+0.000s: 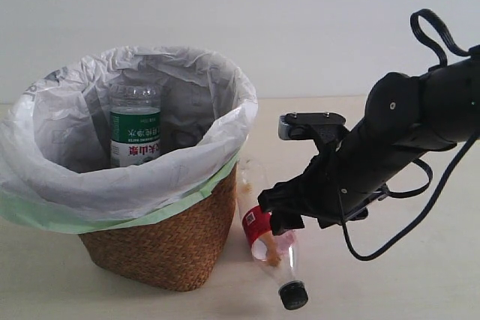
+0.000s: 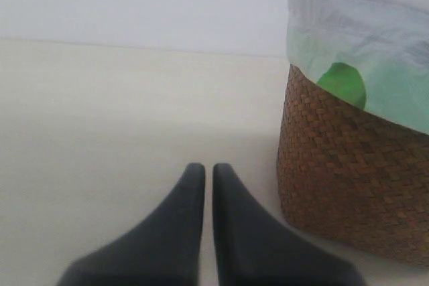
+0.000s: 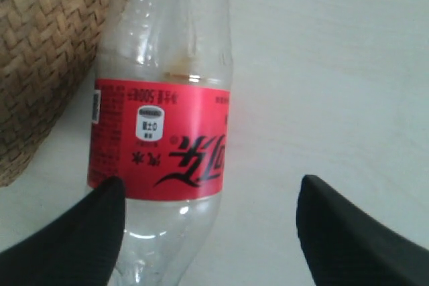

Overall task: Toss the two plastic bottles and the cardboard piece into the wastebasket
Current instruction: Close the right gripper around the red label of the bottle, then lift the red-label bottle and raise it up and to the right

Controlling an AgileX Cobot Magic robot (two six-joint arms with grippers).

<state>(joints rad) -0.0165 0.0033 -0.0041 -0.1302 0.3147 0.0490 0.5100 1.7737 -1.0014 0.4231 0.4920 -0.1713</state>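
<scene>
Pale tabletop [image 1: 420, 275]: right arm [image 1: 405, 133] slants down, right gripper [image 3: 211, 185] spread wide over the red-label bottle [image 3: 161, 138].

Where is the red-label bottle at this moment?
In the exterior view the red-label bottle lies on the table just right of the wastebasket, with the open right gripper at its label.

The pale table [image 1: 420, 275] bears the wicker wastebasket [image 1: 165, 249]; the red-label bottle [image 1: 256, 226] lies beside it.
</scene>
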